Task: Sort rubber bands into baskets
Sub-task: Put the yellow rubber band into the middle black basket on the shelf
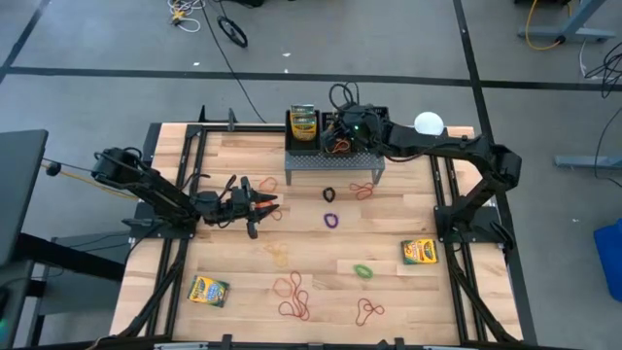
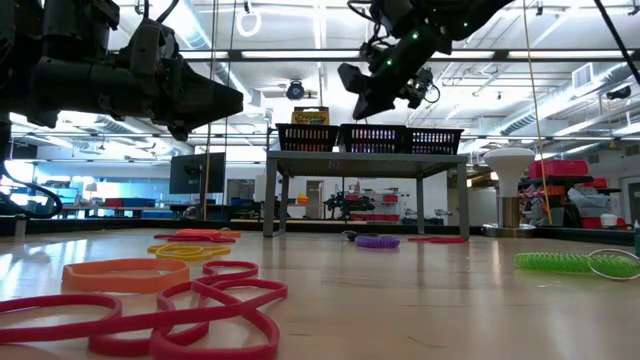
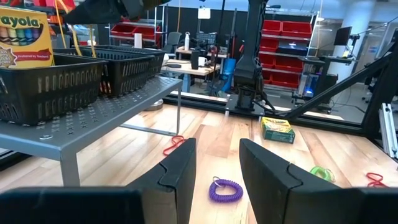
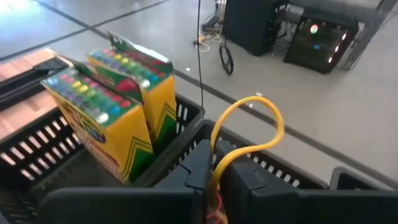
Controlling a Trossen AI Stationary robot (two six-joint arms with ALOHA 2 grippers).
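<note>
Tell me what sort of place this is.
Probably a robotics lab or workshop: a wooden table fitted with two robot arms, red storage bins on shelves behind, cables across a bare grey floor.

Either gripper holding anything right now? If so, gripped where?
Right gripper, above the baskets on the stand, pinches a yellow rubber band by its lower end; the loop stands up above the fingers. Left gripper is open over the table, holding nothing.
</note>
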